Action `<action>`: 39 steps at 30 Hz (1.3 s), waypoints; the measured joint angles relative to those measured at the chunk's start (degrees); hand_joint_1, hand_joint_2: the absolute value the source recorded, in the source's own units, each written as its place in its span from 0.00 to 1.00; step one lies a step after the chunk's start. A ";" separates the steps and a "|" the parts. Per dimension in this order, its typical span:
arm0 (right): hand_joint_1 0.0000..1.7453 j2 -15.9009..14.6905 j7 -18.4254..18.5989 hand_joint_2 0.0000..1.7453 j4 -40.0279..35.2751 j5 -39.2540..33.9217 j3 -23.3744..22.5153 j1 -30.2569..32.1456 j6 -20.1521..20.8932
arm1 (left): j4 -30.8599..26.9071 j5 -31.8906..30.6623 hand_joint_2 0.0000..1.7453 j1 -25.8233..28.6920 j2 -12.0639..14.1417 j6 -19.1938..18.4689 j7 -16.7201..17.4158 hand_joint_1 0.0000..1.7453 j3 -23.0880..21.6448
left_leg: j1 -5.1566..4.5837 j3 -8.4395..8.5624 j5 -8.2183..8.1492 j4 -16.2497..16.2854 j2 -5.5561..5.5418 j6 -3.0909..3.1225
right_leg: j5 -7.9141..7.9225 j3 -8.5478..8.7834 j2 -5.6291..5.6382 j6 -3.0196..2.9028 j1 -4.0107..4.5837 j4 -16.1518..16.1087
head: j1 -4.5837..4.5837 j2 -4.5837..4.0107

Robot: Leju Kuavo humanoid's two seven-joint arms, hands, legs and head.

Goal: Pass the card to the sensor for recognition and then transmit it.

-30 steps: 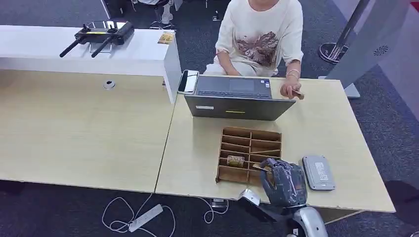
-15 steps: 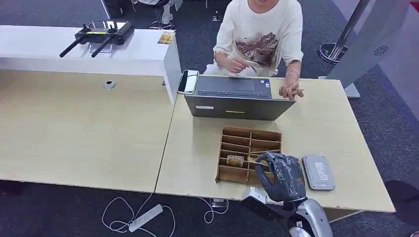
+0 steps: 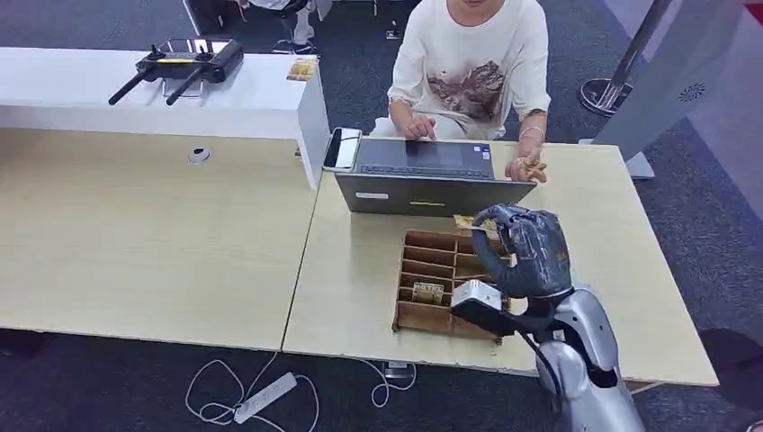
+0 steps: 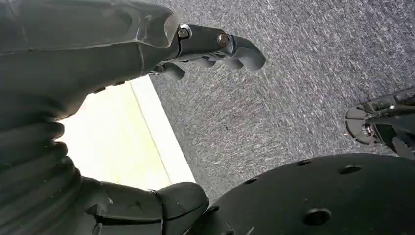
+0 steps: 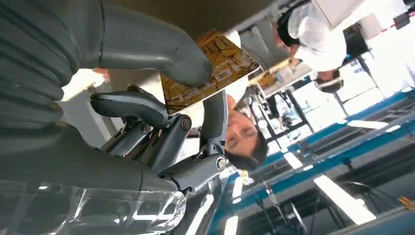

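Since a second ago my right hand [image 3: 529, 252] has risen from the near edge of the wooden tray [image 3: 430, 272] and now hangs over its far side, just short of the laptop [image 3: 423, 176], pinching the card [image 3: 465, 221]. From the right wrist I see the thumb and a finger clamp the yellow card [image 5: 208, 73]. My left hand [image 4: 122, 44] hangs over carpet, fingers loosely curled, holding nothing.

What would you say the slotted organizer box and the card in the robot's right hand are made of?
The organizer box looks like thin brown board, matte, perhaps cardboard or plywood, with flat raw-edged dividers. The card, pinched by the right hand, seems glossy printed plastic, though coated paper is possible.
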 joint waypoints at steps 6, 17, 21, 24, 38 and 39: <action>1.00 -0.24 -0.09 1.00 4.73 -2.39 1.25 -9.73 1.91 | 0.00 -0.15 1.00 -0.04 0.02 -0.24 0.00 0.00 0.13 | 0.00 -0.01 0.05 0.00 -0.01 -0.03 | 0.05 0.00 0.00 0.01 0.00 0.01 | 0.00 0.00; 1.00 0.48 1.40 1.00 14.57 -4.86 3.13 -22.23 4.48 | 0.00 -0.29 1.00 -0.10 0.24 -0.90 -0.39 0.00 0.55 | 0.00 -0.03 0.09 0.00 -0.04 -0.01 | 0.07 0.00 -0.03 0.00 0.00 0.03 | 0.00 0.00; 1.00 1.24 2.38 1.00 19.77 -5.05 3.39 -26.86 5.79 | 0.00 -0.77 1.00 -0.10 0.35 -1.01 -0.44 0.00 0.55 | 0.00 -0.03 0.09 0.00 -0.03 -0.01 | 0.10 -0.01 -0.02 -0.04 0.00 0.04 | -0.02 0.00; 1.00 2.30 3.13 1.00 24.80 -5.10 3.61 -31.71 6.71 | 0.00 -0.85 1.00 -0.14 0.46 -1.07 -0.35 0.00 0.55 | 0.00 -0.03 0.13 0.00 -0.03 -0.02 | 0.12 -0.02 -0.02 -0.05 0.00 0.05 | 0.00 0.00; 1.00 8.09 8.50 1.00 47.56 -4.77 3.91 -48.47 8.57 | 0.00 -1.16 1.00 -0.43 0.74 -1.31 0.17 0.00 0.55 | 0.01 -0.03 0.17 0.01 -0.05 -0.07 | 0.12 -0.06 -0.03 -0.06 0.01 0.09 | -0.02 0.00; 0.99 8.22 8.68 1.00 48.76 -4.77 3.91 -49.15 8.57 | 0.00 -1.18 1.00 -0.51 0.79 -1.38 0.20 0.00 0.55 | 0.01 -0.03 0.17 0.01 -0.05 -0.07 | 0.13 -0.06 -0.03 -0.06 0.01 0.09 | 0.00 0.00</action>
